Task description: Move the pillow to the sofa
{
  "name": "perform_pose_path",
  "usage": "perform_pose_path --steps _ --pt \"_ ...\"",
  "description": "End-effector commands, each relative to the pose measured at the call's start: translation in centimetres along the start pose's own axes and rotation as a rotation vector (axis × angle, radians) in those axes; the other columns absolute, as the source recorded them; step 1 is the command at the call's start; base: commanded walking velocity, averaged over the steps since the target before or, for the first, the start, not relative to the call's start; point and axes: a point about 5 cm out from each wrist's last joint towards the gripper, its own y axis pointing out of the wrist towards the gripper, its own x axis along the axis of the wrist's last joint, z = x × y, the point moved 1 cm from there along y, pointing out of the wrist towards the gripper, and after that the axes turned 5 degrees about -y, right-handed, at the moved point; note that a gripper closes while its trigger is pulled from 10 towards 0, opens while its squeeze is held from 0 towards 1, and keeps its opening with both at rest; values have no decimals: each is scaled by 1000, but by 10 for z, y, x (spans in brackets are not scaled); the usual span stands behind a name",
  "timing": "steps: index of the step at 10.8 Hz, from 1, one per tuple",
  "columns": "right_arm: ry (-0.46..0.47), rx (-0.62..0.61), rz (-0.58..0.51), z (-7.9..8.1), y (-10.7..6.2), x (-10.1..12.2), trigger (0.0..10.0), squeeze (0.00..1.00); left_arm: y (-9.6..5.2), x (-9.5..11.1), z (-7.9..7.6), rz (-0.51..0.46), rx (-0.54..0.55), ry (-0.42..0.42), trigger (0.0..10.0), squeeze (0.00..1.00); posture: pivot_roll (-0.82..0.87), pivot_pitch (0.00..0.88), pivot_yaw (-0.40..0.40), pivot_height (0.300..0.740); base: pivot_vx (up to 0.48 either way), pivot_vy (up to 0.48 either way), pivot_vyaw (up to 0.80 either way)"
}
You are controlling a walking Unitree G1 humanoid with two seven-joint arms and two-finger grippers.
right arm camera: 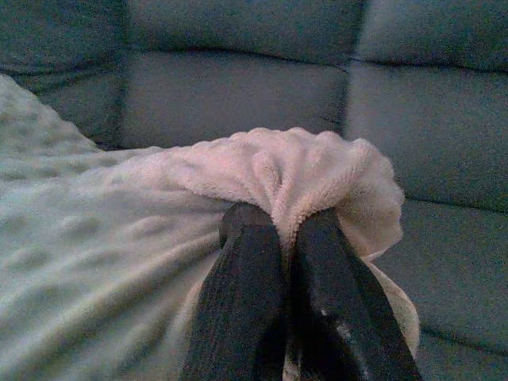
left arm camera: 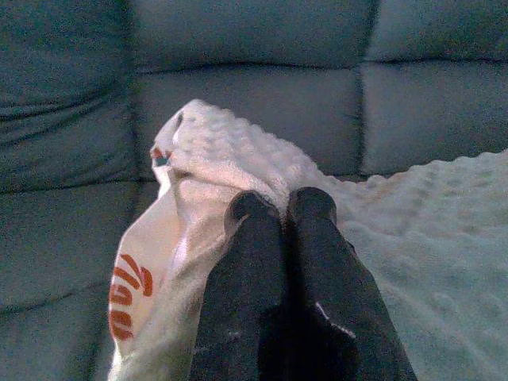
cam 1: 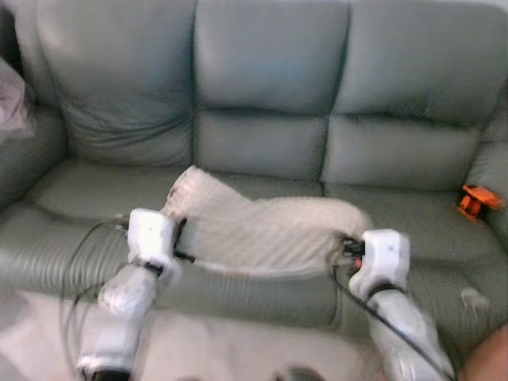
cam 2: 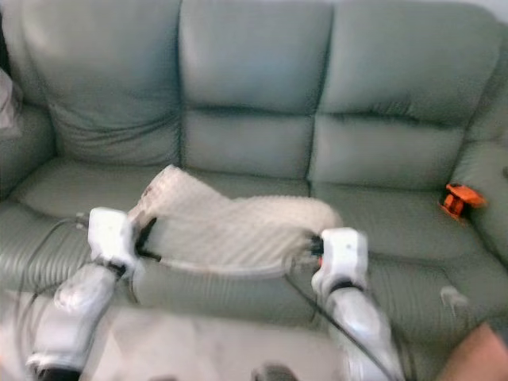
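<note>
Grey-green leather fills what lies ahead of me: a sofa [cam 1: 262, 143] with three back cushions and three seat cushions, its near seat edge running across just beyond my wrists.

Between my two arms hangs the pillow [cam 1: 262, 226], cream and nubbly, stretched left to right over the middle seat. My left gripper [left arm camera: 279, 208] has its two black fingers pressed together on the pillow's left corner, where the fabric bunches and a label with red lettering [left arm camera: 127, 295] turns outward. My right gripper [right arm camera: 279, 218] is pinched closed on the right corner in the same way, with plush bulging over the fingertips.

By my judgement the carrying is nearly finished: the pillow is already over the seat, its far edge looking as if it touches the cushion. The head views are soft, though, so I cannot say whether it rests there or hangs just above. What is left is to lower it fully, let go with both grippers and draw my arms back toward me.

Counted: one sofa, one pillow and two grippers, both holding that pillow. One small orange object [cam 1: 475, 202] sits on the far right seat, well apart from the pillow. Something pale and crumpled [cam 1: 14, 99] lies at the left arm of the sofa, too blurred to name.
</note>
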Motion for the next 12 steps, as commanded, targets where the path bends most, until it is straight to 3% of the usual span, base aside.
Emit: perform_pose_path --steps 1,7,12 --pt "9 8 -47 4 4 11 10000 0 0 10 8 -33 17 31 10000 0 -49 0 -17 740 345 0 0" --pt "24 4 -58 6 4 13 10000 0 2 10 7 -29 23 39 10000 0 -49 0 -14 740 0 0 0" --pt "24 2 -60 5 5 13 10000 0 2 5 5 -7 25 45 10000 0 -59 0 -11 646 0 0 0"
